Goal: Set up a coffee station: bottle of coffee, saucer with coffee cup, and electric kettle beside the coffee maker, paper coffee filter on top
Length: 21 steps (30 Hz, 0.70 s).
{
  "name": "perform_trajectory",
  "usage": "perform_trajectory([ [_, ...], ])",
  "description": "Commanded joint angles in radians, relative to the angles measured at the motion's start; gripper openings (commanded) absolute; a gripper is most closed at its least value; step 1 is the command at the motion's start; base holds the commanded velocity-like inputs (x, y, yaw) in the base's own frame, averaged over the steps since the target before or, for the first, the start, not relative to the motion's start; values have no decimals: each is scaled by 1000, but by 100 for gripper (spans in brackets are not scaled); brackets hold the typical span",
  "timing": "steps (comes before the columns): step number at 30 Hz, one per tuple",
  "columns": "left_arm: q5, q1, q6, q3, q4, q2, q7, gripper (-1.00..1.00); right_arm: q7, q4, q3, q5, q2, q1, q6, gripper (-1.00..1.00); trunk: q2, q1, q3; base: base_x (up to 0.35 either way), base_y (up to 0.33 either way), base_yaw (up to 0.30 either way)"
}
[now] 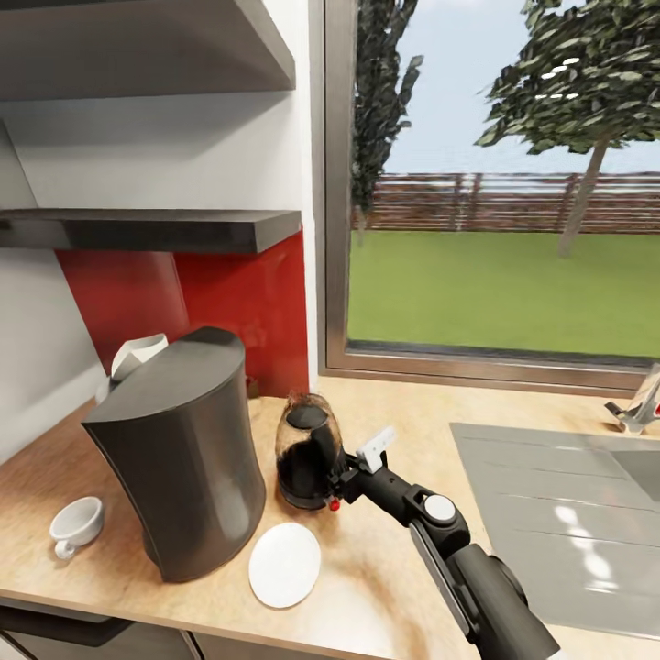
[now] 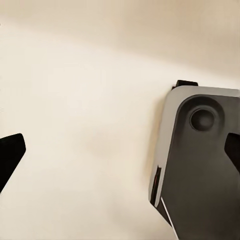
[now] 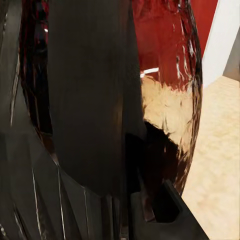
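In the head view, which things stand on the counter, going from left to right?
Coffee cup → coffee maker → saucer → kettle → right gripper at the kettle's handle → sink → tap.

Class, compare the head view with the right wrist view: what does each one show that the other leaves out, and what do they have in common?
Head view alone: a paper coffee filter on the coffee maker's top, the coffee cup, the saucer, a sink, a window and the right gripper at the kettle's handle. Right wrist view alone: close detail of the kettle's black handle and curved glass. Shared: the coffee maker, the electric kettle, the kitchen countertop and the red wall panel.
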Motion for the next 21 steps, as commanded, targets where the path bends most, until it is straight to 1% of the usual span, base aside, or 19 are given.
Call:
perform_trajectory([
  [1,-10,-1,-4,6,2,0,4,100,3,1,-1,-6,1,-1,6,-100,-2,1,-2,108,80,0],
  [15,-10,-1,-4,6,2,0,3,100,3,12,-1,-8,2,-1,4,-100,-2,1,-2,21,20,0],
  [18,-10,-1,-4,6,2,0,3,100,3,13,-1,-6,20,-1,4,-100,-2,1,-2,54,75,0],
  [21,-10,-1,-4,6,2,1,3,100,3,21,-1,-6,25,-1,4,-100,-2,1,-2,7,10,0],
])
